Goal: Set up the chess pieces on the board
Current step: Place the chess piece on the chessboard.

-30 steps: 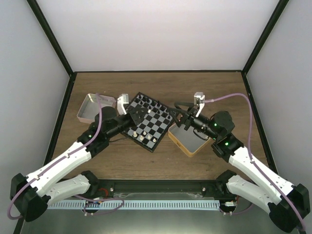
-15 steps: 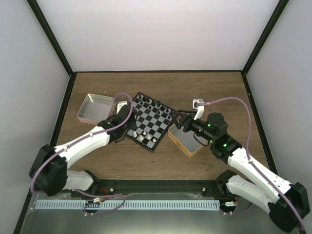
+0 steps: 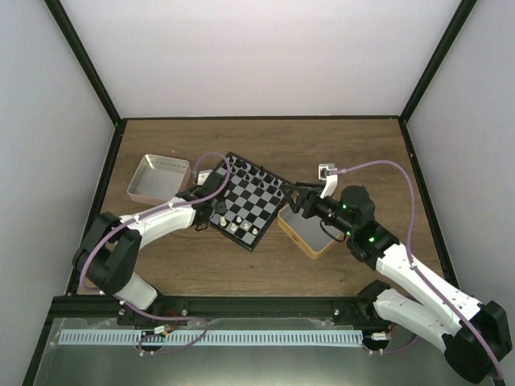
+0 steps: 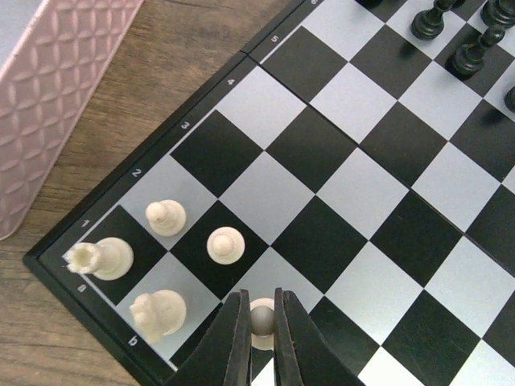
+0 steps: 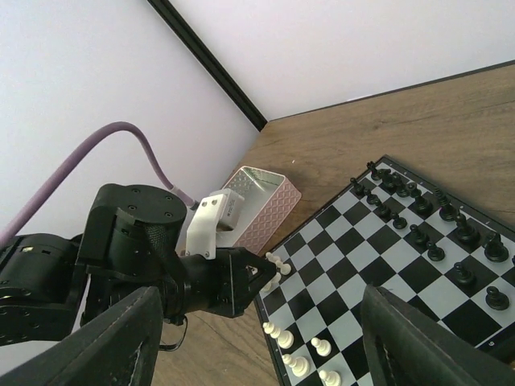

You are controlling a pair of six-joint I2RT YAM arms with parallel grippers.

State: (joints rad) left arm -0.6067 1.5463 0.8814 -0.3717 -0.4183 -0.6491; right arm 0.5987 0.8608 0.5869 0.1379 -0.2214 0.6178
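The board (image 4: 326, 241) fills the left wrist view. My left gripper (image 4: 260, 299) is shut on a cream-white pawn (image 4: 261, 321) over a light square by the board's near corner. Whether its base rests on the square I cannot tell. Beside it stand a white rook (image 4: 100, 259), a knight (image 4: 158, 314) and two pawns (image 4: 165, 217), with black pieces (image 4: 451, 32) at the far side. From above, the left gripper (image 3: 216, 211) sits at the left edge of the board (image 3: 251, 201). My right gripper (image 3: 291, 198) hovers open and empty at the board's right edge.
A pink tin (image 3: 157, 178) lies left of the board, close to the left wrist. A tan tin (image 3: 310, 233) sits under the right arm at the board's right. More white pieces (image 5: 299, 363) stand along the near edge of the board (image 5: 386, 265). Dark frame posts rise at the table's edges.
The left arm has folded back toward the left, and its gripper has come down with the pawn to the board's left edge. The right gripper shifted slightly and stays open.
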